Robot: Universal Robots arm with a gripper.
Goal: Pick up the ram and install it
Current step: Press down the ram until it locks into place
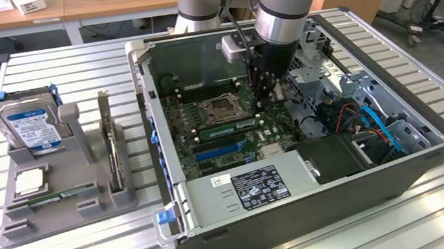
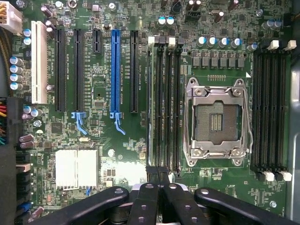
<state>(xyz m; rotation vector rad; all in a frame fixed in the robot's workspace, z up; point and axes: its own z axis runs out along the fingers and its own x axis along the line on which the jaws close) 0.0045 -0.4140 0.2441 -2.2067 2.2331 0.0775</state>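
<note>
Black gripper [image 2: 158, 180] fingers [image 2: 149, 199] sat pressed together, nearest the wrist camera, above the motherboard [image 2: 122, 154]. Just beyond their tips, the ram [image 2: 149, 103] stood on edge in the outermost of the memory slots [image 2: 165, 103] beside the empty CPU socket [image 2: 216, 121]. In the exterior view, the gripper [image 1: 270, 101] reached down into the open computer case [image 1: 305, 217], with the hard drive [image 1: 31, 128] upright in a grey holder [image 1: 59, 206] at the exterior view's left.
</note>
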